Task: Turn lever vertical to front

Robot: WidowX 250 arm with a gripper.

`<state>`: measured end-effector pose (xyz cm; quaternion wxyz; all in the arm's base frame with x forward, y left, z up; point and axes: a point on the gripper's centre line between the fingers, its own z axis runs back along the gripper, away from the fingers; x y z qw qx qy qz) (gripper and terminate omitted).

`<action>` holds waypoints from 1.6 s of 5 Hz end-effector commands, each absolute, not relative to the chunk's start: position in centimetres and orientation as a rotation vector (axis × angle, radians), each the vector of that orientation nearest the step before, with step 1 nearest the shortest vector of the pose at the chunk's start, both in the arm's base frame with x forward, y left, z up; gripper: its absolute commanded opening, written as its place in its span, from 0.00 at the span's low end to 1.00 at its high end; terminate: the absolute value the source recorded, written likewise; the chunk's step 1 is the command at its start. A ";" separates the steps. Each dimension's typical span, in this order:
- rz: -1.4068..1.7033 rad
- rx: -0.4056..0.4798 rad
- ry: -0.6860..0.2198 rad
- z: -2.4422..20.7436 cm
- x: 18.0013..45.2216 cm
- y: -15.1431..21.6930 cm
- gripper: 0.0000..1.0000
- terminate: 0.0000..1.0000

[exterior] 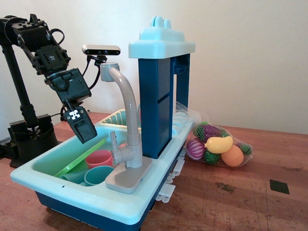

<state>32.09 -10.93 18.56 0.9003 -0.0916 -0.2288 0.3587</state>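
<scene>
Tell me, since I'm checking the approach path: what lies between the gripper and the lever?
In the only view, nothing: just open space above the sink basin separates the gripper from the lever.

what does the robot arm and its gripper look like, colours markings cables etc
The arm is all black, built from blocky, boxy segments with exposed brackets and thin black cables looping along the joints. The gripper is a flat, dark, paddle-like piece carrying a small white square tag with a black pattern.
</scene>
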 end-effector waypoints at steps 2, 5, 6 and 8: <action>0.702 -0.209 -0.471 19.0 33.6 -12.2 1.00 0.00; 0.613 -0.317 -0.552 20.9 41.4 -16.4 1.00 0.00; 0.563 -0.333 -0.565 21.6 43.5 -17.0 1.00 0.00; 0.583 -0.309 -0.581 21.8 42.0 -14.6 1.00 0.00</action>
